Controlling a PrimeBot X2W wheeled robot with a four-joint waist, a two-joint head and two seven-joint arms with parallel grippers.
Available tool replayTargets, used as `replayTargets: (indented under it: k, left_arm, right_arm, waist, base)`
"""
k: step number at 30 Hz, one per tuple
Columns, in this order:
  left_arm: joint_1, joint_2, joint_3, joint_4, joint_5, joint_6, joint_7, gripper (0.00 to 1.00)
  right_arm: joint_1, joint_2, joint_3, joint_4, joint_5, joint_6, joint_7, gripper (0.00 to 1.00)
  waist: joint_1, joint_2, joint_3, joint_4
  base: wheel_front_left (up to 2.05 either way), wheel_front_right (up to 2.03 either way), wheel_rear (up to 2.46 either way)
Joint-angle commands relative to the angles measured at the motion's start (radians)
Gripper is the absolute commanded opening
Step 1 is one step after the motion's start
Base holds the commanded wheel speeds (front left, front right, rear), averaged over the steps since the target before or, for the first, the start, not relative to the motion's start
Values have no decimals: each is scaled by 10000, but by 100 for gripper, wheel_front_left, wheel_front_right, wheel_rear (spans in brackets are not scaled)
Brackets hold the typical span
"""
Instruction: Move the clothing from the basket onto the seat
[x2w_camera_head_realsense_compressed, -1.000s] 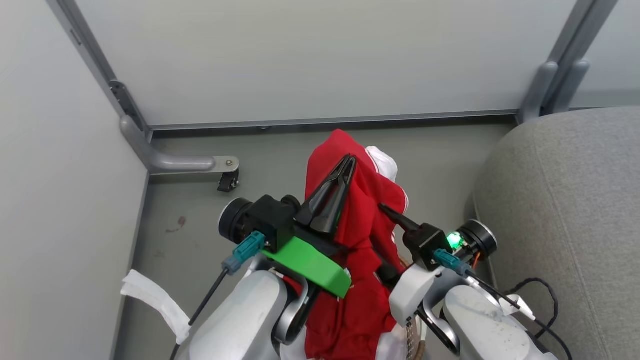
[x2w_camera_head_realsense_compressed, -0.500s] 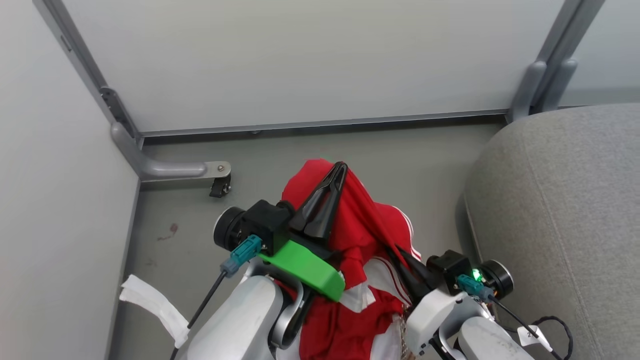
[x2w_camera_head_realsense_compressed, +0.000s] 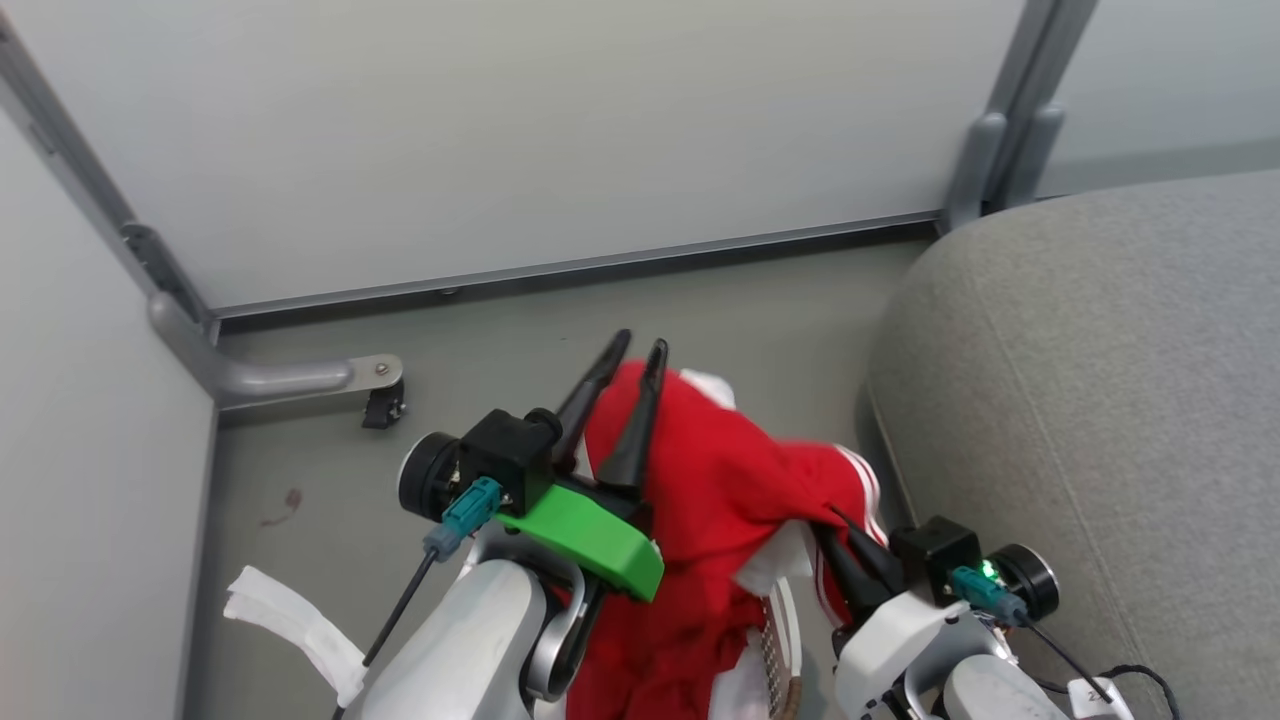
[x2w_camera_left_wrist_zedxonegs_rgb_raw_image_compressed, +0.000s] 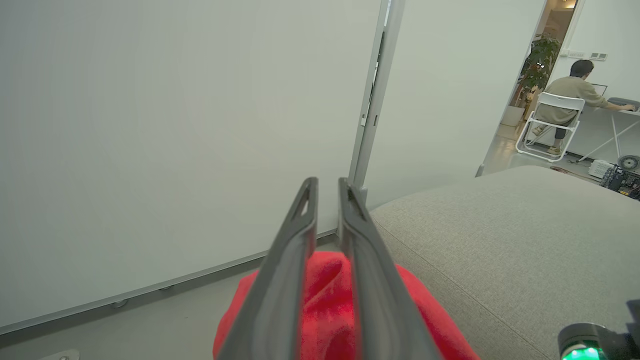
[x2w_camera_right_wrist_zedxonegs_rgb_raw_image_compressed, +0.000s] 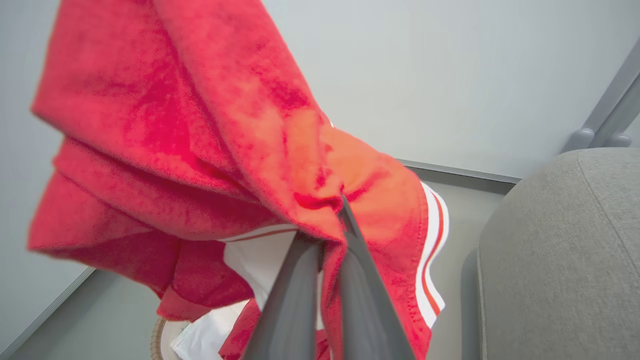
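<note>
Since earlier, left gripper (x2w_camera_head_realsense_compressed: 640, 345) has parted; right gripper (x2w_camera_head_realsense_compressed: 838, 525) has clamped onto the clothing (x2w_camera_head_realsense_compressed: 715, 480), hanging over the basket (x2w_camera_head_realsense_compressed: 778, 660) beside the seat (x2w_camera_head_realsense_compressed: 1080, 380). Risk: single small pinch slips, or trailing fabric snags basket.

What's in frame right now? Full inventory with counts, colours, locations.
clothing: one bundle, garment count unclear, red with white stripes, hanging above the basket
basket: 1, white perforated, brown rim, beneath the clothing
seat: 1, grey, right
partition panels: several, off-white, behind and left
frame foot: 1, grey metal with black caster, floor left
floor: grey
person: 1, seated on white folding chair, far background
potted plant: 1, green, near the person
left gripper: dark, fingers parted, at the clothing's top
right gripper: dark, shut on a clothing fold
</note>
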Motion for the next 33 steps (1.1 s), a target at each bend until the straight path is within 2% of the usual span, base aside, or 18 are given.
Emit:
replayTargets:
  k: [1,15,20,23,27,33]
  left_arm:
    - [156,27,93,83,190,24,3,100]
    - [684,30,1235,381,1348,-330,4,100]
    - [889,35,1501,298,1380,-449,3,100]
    - [924,44,1526,294,1408,-489,3,100]
    - [753,44,1290,359,1380,-579,3,100]
    - [545,44,896,438,1340,-680,3,100]
  right_arm:
    - [150,-66,-107,-189,28,-14,-5,0]
    - [262,-57,-1349,-2132,230,-14,-13,0]
    - [104,-49,-2051,-2625,450,-14,-11,0]
    - [-42,-52,-2465,-2820,322,-14,-13,0]
    - [-316,-258,-2996,-3180,109,-14,-13,0]
    - [-1437,-1059,-3352,-3483,-81,-14,-13,0]
  waist:
    - [1,0,-23,-569]
    - [1,0,460,-3703]
    - [1,0,564,-4627]
    - [1,0,639,-5014]
    - [1,0,896,-5167]
    - [1,0,1374,-5225]
  base:
    - [0,0,0]
    - [0,0,0]
    - [0,0,0]
    - [0,0,0]
    - [0,0,0]
    - [0,0,0]
